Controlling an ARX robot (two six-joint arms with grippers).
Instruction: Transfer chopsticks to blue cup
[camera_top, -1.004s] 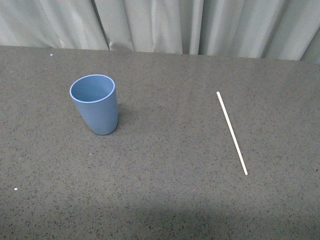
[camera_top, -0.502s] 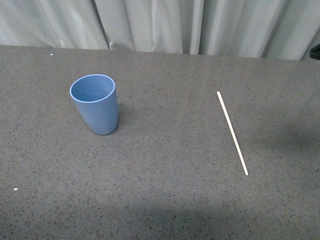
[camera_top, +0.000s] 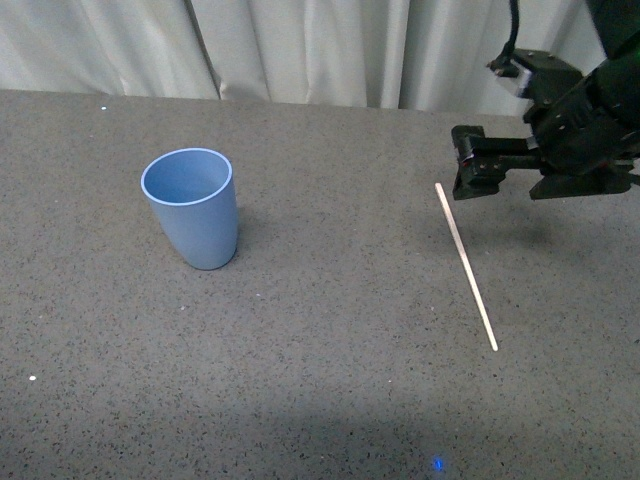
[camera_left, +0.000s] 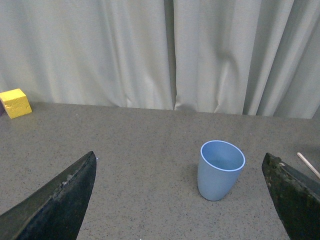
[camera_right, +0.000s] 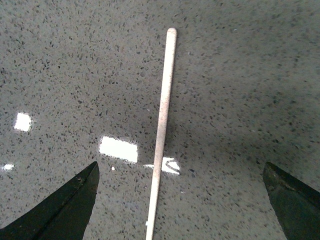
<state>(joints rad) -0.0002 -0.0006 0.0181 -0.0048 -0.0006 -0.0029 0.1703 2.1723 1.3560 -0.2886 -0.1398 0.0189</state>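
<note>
Cream-white chopstick lies flat — right gripper (camera_top: 468, 166) (fingers spread wide) hovers over the far end.

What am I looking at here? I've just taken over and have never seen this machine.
It is a robot with two arms, each ending in a two-fingered hand. The front picture comes from a camera on its body, looking across a dark speckled table toward a curtain. There the right hand hovers near the far end of the chopstick, a thin cream stick lying flat, well right of the upright, empty blue cup. The other two pictures come from wrist cameras; the dark wedges at their edges are the hand's own fingers. The right one looks down at the stick, fingers spread either side, not touching it. The left hand is open too, facing the cup; a yellow block sits off by the curtain. Nothing is held.
</note>
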